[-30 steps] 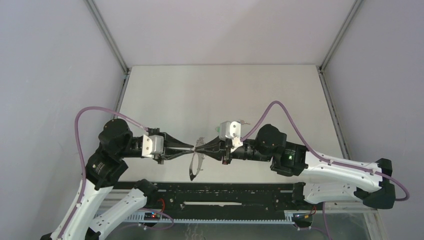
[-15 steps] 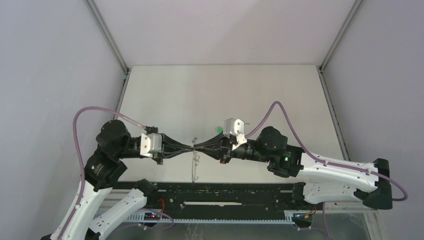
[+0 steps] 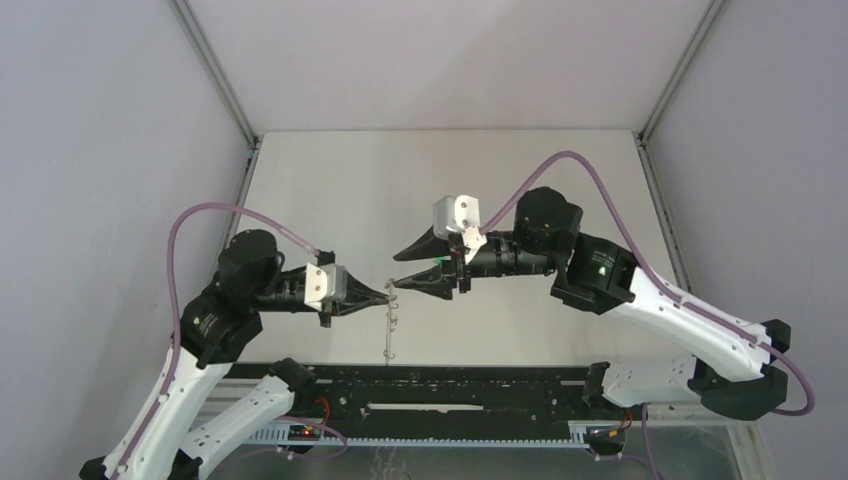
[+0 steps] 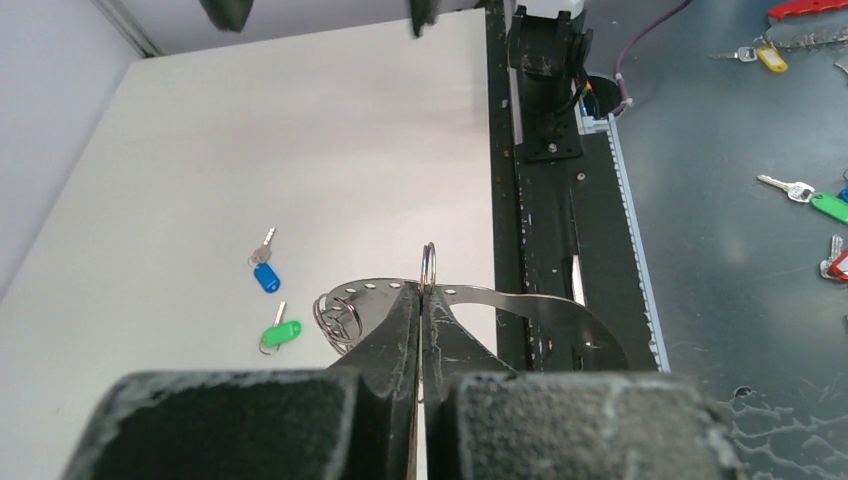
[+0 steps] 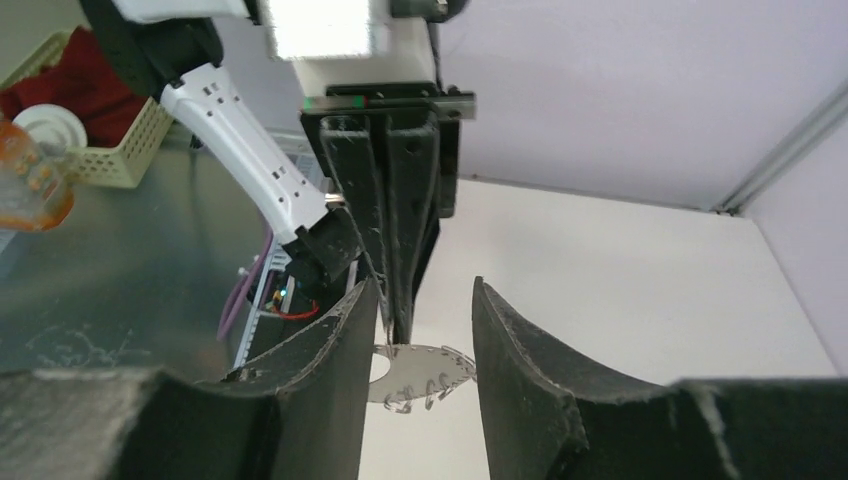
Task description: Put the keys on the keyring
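Note:
My left gripper (image 3: 388, 292) is shut on the rim of the keyring (image 3: 389, 325), a wide grey metal band with small wire loops. It holds the keyring above the table, hanging edge-on in the top view. In the left wrist view the band (image 4: 530, 303) curves right of my closed fingertips (image 4: 425, 291), with wire loops (image 4: 335, 316) to their left. My right gripper (image 3: 396, 271) is open just right of the keyring and not touching it. In the right wrist view the keyring (image 5: 432, 376) shows between the fingers of that open gripper (image 5: 422, 290). The blue-headed key (image 4: 266, 277) and the green-headed key (image 4: 281, 333) lie on the table.
A black rail (image 4: 545, 190) runs along the table's near edge (image 3: 480, 390). Beyond it, on a dark surface, lie several other tagged keys (image 4: 812, 198). A yellow basket (image 5: 105, 150) stands off the table. Grey walls close in the table on three sides.
My right gripper has let go of the keyring, opened, and moved up. My left gripper has shut on the rim, and the keyring has swung edge-on.

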